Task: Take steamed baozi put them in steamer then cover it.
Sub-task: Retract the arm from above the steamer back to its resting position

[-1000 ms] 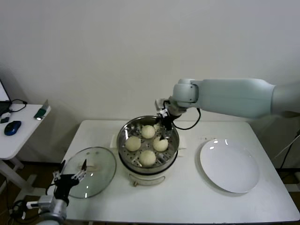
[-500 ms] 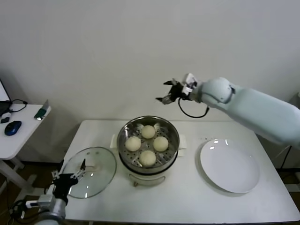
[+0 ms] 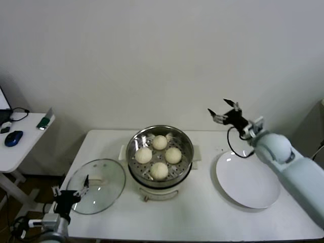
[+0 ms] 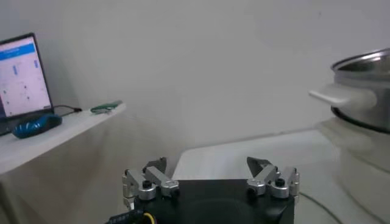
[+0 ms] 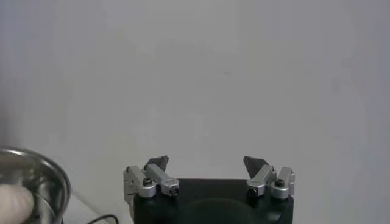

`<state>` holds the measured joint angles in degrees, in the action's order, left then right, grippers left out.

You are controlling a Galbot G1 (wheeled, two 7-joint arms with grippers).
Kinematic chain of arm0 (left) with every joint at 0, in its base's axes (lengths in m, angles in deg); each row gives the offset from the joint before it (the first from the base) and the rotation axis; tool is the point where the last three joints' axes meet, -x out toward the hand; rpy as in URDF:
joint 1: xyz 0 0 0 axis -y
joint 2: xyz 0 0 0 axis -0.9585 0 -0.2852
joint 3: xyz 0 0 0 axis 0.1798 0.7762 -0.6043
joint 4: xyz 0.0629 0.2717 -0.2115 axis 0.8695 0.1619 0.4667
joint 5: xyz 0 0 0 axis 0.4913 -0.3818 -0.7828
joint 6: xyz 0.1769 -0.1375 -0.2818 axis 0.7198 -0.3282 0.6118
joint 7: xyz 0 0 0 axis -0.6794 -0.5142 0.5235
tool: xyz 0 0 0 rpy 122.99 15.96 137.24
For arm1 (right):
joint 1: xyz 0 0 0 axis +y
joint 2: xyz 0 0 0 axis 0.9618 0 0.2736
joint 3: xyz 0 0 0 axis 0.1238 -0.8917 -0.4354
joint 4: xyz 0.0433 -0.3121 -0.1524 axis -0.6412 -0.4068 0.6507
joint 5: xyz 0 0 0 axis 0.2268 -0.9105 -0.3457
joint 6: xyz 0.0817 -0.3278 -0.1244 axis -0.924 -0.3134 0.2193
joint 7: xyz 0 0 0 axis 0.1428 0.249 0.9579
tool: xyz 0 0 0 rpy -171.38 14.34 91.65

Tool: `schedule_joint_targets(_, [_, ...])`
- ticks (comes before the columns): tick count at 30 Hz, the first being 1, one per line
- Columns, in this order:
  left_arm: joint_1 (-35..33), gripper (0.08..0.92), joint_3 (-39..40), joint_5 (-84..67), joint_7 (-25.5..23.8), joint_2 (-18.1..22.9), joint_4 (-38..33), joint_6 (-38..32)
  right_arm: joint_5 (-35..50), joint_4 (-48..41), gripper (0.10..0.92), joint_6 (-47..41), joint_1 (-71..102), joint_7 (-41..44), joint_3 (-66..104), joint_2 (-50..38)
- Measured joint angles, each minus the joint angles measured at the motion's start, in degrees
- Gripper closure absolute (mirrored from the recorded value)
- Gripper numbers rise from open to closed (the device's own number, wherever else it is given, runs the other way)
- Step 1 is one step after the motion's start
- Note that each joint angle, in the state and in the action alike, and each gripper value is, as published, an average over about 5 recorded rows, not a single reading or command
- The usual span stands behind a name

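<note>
Left pincer (image 3: 68, 194) spread, empty, at glass lid (image 3: 96, 185) edge; right pincer (image 3: 226, 112) spread, raised. Risks: lid slips off tabletop (image 3: 202, 212), lands crooked on steamer (image 3: 160, 157), squashes baozi (image 3: 159, 170).

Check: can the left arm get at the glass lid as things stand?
Probably yes. The left gripper sits with jaws open at the near-left edge of the glass lid, which lies flat on the table beside the steamer. Nothing lies between them.

place: lab or office | evidence: plain white bench (image 3: 202, 212); bare wall; lit laptop screen (image 4: 21, 76), blue mouse (image 3: 13, 137) on far-left side desk (image 3: 20, 152)
</note>
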<state>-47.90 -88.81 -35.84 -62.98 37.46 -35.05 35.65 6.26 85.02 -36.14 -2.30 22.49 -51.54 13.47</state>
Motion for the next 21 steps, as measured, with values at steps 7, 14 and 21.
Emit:
schedule_joint_targets(7, [-0.78,0.177,-0.88,8.18,3.02,-0.28,2.26,-3.77,-5.54,1.46,0.203,7.96,22.13,1.39,15.65,6.27])
schedule_joint_targets(14, [-1.93,0.177,-1.23,26.57,11.68,-1.71,4.98,-7.23,-9.84,1.81,0.203,13.49,35.36,1.74,21.63,12.24])
schedule_joint_targets(21, [-1.85,0.177,0.05,47.32,21.1,-1.88,9.32,-9.06,-12.21,1.83,0.203,16.42,40.39,1.64,23.92,16.74])
